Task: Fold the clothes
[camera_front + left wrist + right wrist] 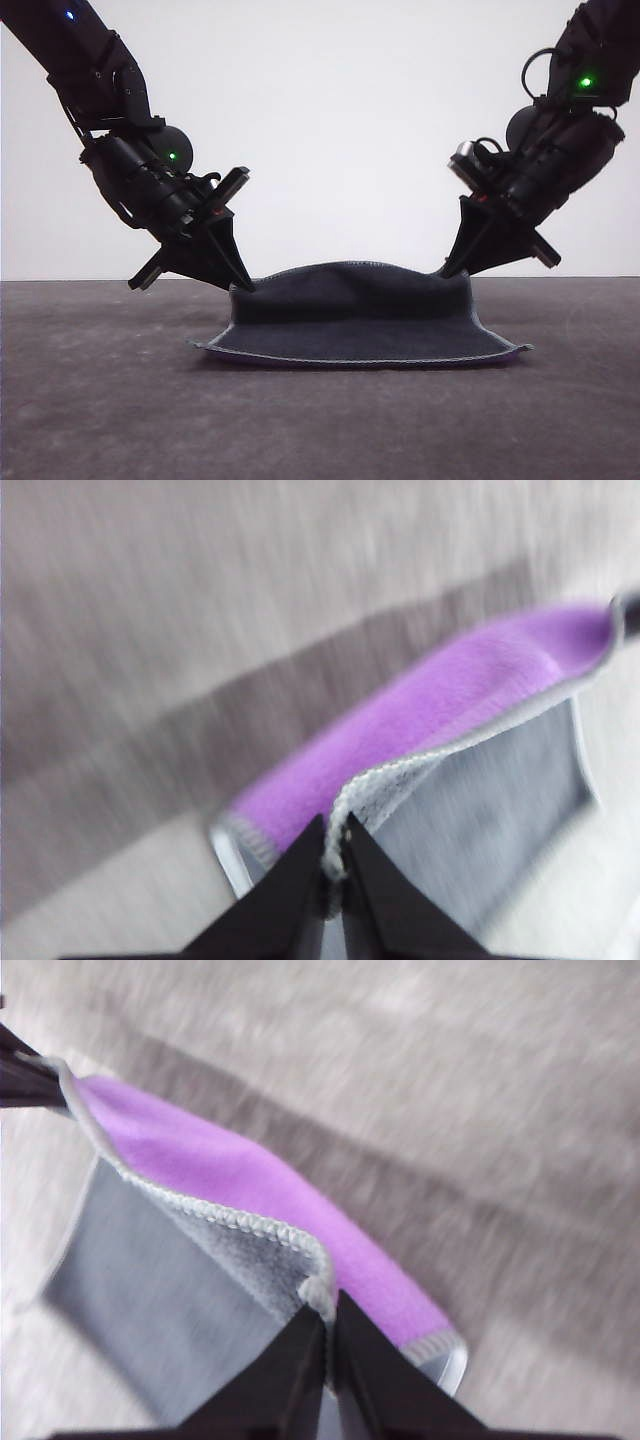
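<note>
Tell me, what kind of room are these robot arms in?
Probably a lab or test bench, not a home. A bare white wall stands behind a plain grey table, and nothing is out except one small cloth, held up at two corners by the left gripper and right gripper.

both arms are matte black and chunky, built of blocky segments. green lights glow on each, a small blue one up on the left arm. a black cable loops off the right arm. left gripper (240, 283) and right gripper (449, 270) have pointed, triangular black fingers.
</note>
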{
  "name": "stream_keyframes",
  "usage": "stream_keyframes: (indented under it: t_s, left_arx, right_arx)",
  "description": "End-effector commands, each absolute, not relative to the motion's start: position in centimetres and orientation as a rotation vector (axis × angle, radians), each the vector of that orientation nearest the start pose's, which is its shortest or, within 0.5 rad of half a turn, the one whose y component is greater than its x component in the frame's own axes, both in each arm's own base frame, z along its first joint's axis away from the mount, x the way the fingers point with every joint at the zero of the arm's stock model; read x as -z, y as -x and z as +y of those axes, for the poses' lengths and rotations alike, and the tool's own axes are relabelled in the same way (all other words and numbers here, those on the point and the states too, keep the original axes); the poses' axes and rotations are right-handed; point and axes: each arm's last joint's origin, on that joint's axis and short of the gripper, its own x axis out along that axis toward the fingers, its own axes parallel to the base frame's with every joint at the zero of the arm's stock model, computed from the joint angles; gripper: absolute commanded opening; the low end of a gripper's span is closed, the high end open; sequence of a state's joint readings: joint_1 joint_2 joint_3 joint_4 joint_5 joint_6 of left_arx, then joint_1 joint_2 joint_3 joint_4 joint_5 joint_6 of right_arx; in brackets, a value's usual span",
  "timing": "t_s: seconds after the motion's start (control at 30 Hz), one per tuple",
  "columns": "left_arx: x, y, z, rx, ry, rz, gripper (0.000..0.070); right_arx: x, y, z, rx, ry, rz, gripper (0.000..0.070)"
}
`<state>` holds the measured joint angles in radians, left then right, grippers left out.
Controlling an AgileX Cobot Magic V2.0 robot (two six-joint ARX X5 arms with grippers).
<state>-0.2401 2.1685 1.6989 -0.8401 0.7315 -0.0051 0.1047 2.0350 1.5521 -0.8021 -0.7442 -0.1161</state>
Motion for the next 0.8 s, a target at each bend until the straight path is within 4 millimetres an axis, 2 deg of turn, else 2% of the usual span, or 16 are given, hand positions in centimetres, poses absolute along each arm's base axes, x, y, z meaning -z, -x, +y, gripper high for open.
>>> stream_keyframes:
  t_s: [0.0,0.13,0.77]
  left_arx:
    - [-17.8,-42.2,-12.5,0.877,0.31,1.311,0.0001]
    - [-17.7,-41.5,-12.5,0.889,0.31,1.371,0.0001]
    - [-17.7,-39.3,-13.4,0.958,0.378,1.549,0.0]
  right_arx:
    - [-20.1,-40.5,6.3,-0.839,-0.286,1.19,0.0003]
    - [-20.6,-40.1,6.3,-0.848,-0.296,1.235,0.0003]
    - [-20.4,-38.2,6.2,-0.855,-0.339,1.422,0.0003]
